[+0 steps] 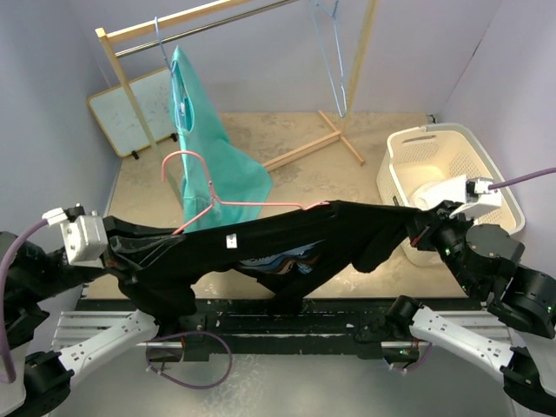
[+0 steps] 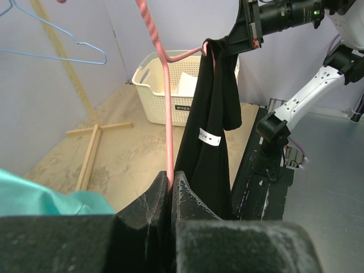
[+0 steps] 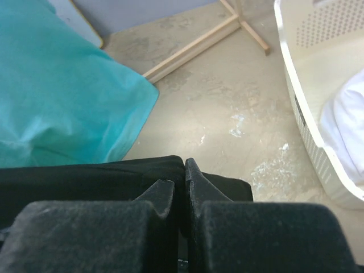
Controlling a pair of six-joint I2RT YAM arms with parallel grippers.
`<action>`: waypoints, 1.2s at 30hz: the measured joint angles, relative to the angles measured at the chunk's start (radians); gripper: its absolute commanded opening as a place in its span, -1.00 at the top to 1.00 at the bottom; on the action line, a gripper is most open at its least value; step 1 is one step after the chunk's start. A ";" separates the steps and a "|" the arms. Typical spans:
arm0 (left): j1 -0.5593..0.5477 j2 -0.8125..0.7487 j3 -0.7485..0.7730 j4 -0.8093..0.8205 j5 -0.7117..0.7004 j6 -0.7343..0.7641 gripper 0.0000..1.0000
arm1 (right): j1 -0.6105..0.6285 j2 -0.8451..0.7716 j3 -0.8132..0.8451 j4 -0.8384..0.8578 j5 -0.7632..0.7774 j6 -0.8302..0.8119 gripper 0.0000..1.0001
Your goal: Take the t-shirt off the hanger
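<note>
The right jaws are closed on a fold of the black t-shirt (image 1: 287, 234). The right wrist view shows only dark cloth in the pinch, with no pink in it.

The left jaws are also shut. The left wrist view shows one arm of the pink hanger (image 1: 261, 205) running straight down into their gap, with black cloth hanging just beside. They appear to hold the hanger there, though cloth may be caught too.

Between the two pinches the shirt is stretched in the air above the tabletop (image 1: 295, 130). Its long axis runs from one pair of jaws to the other. The hanger's other arm lies along its upper edge and disappears into the cloth well short of the right jaws, while the hook stands free above.

So the hanger's buried end lies well inward of the right jaws, towards the left ones. That makes the right arm the nearer one to draw the cloth off that end, probably by pulling outward along the axis.

Only the top view shows the whole span and the sagging middle. The teal garment (image 1: 208, 148) and the basket (image 1: 408, 143) lie farther out.
</note>
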 measured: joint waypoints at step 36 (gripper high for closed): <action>0.022 0.181 -0.103 0.107 0.122 0.019 1.00 | -0.008 0.039 0.190 0.245 -0.740 -0.360 -0.13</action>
